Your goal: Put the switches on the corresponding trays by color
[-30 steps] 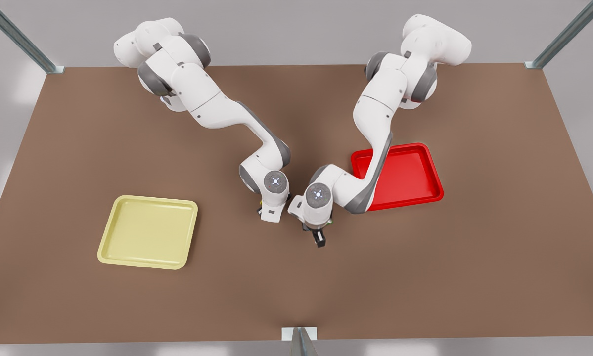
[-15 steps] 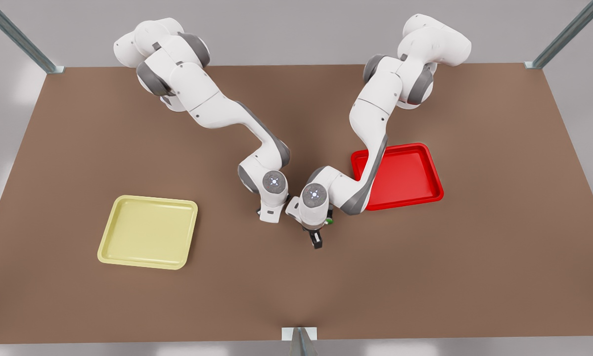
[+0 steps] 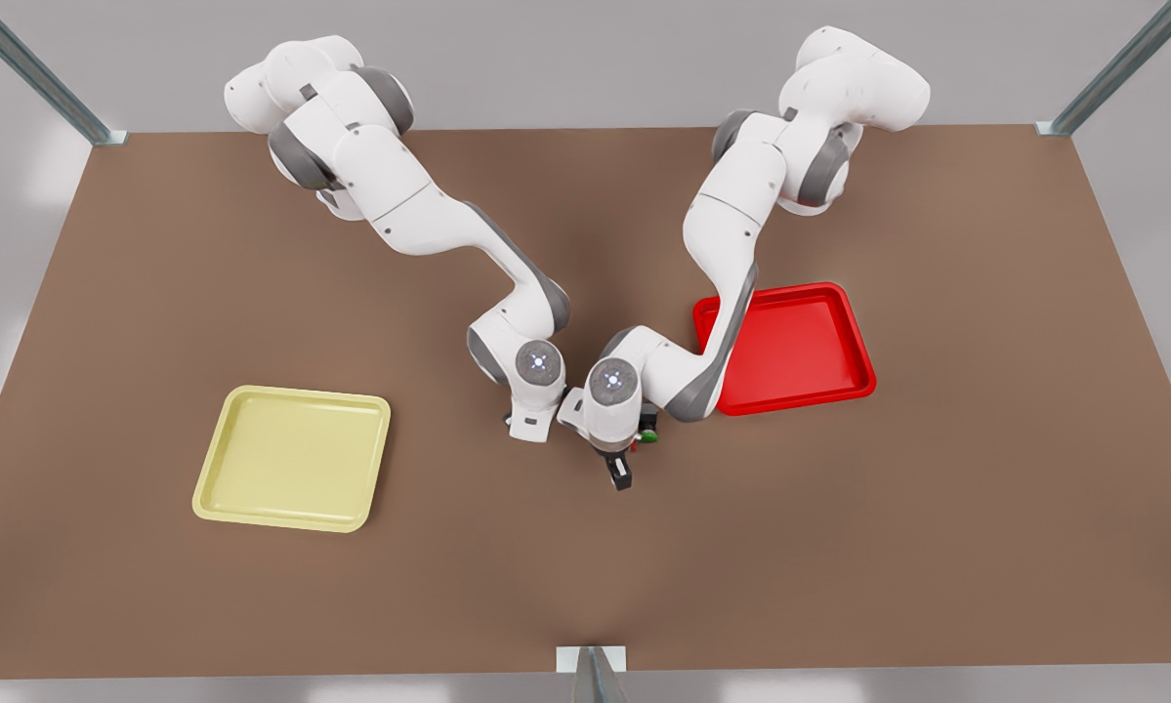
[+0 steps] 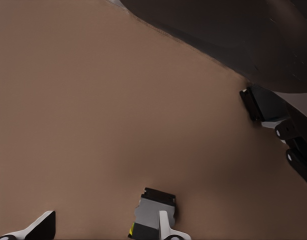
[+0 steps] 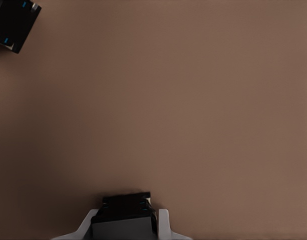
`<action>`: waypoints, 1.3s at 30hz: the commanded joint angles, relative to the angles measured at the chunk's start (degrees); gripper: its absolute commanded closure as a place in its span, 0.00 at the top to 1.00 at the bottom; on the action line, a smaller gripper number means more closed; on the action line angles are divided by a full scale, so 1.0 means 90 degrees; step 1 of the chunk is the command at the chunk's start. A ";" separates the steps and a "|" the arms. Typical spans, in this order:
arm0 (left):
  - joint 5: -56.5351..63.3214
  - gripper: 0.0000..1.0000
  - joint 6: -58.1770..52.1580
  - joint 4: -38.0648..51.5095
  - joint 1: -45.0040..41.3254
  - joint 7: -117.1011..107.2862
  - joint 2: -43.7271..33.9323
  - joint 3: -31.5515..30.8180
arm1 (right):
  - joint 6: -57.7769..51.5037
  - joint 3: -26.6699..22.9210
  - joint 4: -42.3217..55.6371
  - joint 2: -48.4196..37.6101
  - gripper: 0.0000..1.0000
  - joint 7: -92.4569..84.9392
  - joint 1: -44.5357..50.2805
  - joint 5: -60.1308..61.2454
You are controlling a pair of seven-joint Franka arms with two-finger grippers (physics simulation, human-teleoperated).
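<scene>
Surface: we see brown, carrying both trays.
Yellow tray: front view's left.
Red tray: front view's right.
Left gripper: jaws wide beside yellow switch.
Right gripper: jaws clasp a dark switch.
Green switch: beside the right wrist.

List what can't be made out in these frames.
- Left wrist view: the yellow-edged switch beside the open left tool is cut off by the frame edge. Only a sliver of its yellow shows.
- Right wrist view: the dark block at the right tool is cut off by the edge, so its cap colour is hidden. The corner block is cut off too.
- Front view: the green switch is tiny and half under the right arm's wrist.
</scene>
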 commanded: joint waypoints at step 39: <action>-0.1399 1.00 0.0341 -0.0169 -0.0208 0.0664 0.0038 0.0715 | -0.0374 -0.0763 -0.1318 -0.2439 1.00 -0.0146 -0.2977 -0.0861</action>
